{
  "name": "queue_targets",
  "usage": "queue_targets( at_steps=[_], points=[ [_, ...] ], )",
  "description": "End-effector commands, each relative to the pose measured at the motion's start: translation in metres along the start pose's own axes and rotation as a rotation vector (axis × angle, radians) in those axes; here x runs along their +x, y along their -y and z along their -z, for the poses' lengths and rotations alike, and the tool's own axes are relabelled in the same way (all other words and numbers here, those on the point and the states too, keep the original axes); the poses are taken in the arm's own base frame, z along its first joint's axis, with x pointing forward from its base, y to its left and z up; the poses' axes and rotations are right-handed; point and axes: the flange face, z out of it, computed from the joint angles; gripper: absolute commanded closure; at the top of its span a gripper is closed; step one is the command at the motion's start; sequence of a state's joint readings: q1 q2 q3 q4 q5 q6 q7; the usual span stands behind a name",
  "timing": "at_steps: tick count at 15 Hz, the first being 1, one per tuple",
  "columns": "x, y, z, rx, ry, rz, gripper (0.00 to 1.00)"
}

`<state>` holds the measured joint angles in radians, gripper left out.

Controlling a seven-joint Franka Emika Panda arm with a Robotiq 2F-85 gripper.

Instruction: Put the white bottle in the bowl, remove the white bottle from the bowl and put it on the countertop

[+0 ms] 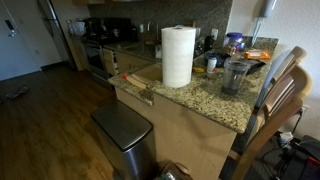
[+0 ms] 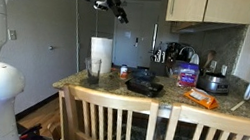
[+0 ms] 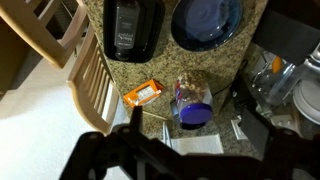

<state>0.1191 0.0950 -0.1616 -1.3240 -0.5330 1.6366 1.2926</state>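
The jaws of the gripper (image 3: 190, 152) are seen in the wrist view as dark, blurred shapes set apart, with nothing gripped between them; they are judged to be open and empty. In an exterior view the gripper (image 2: 118, 6) is held high above the desk (image 2: 236, 106), well apart from everything on it. Below it, in the wrist view, a purple-lidded jar (image 3: 192, 102) and an orange packet (image 3: 143, 93) are shown on the speckled surface. Farther out lies the dark blue bowl (image 3: 205, 20), beside a black appliance (image 3: 130, 28). Nothing white is seen inside the bowl. The white bottle (image 1: 211, 63) is taken, without certainty, to be the small pale thing standing on the desk between the paper towel roll (image 1: 177, 55) and the tumbler (image 1: 235, 75). With the bowl empty and nothing gripped, either the whole task is left or all of it is done; which of the two cannot be told. If it is left, the bottle has to be grasped, placed in the bowl, lifted out and set down on the desk.
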Motion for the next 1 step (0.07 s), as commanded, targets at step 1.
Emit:
queue_targets(
  at_steps=[1],
  points=[
    [0.0007, -0.0026, 0.0026, 0.0, 0.012, 0.03, 0.0]
  ],
)
